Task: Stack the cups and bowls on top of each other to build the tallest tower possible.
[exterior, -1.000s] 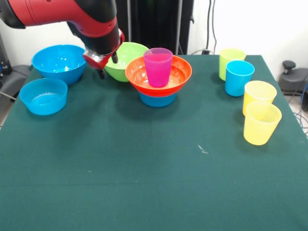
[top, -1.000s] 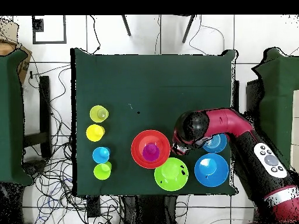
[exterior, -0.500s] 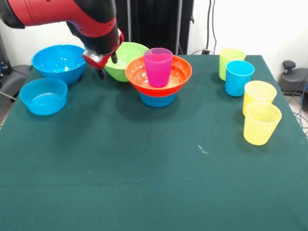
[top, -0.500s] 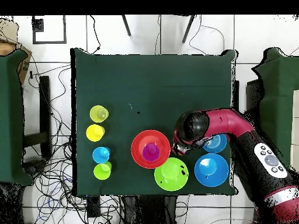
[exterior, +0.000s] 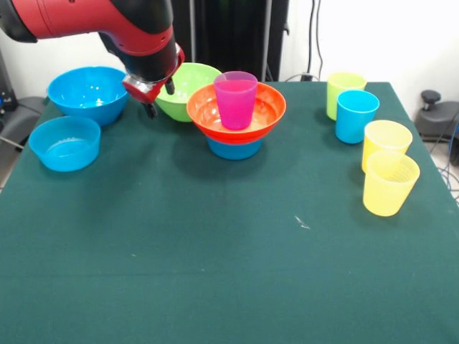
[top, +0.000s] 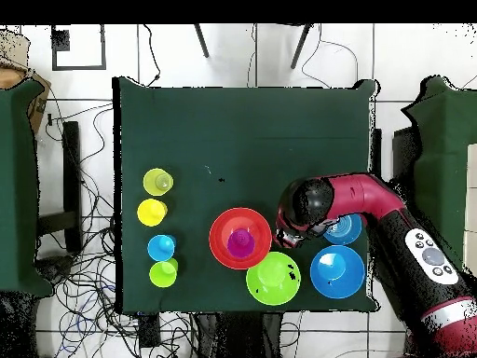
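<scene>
You have 3 pieces stacked in the tower [exterior: 236,115] — 7 remain on the tabletop [exterior: 215,244] — and the hand [exterior: 159,98] is open.

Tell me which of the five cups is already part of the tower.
The purple cup. It stands upright inside the wide orange bowl, which rests on a small blue bowl. The lime green, blue and two yellow cups stand on the table.
</scene>
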Robot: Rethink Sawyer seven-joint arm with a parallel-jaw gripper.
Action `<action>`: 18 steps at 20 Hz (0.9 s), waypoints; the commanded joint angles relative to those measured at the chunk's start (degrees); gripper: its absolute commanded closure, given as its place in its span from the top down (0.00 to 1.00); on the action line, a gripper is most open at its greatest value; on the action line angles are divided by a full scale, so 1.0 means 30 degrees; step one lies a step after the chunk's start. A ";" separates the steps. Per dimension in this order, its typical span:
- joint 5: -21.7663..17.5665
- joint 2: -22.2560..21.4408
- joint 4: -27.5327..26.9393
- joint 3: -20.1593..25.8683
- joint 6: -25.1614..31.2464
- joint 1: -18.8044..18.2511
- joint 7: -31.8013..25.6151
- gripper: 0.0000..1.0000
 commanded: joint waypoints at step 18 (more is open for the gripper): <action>-0.0905 0.0006 -0.0976 -0.0441 0.1389 0.0512 -0.4514 0.00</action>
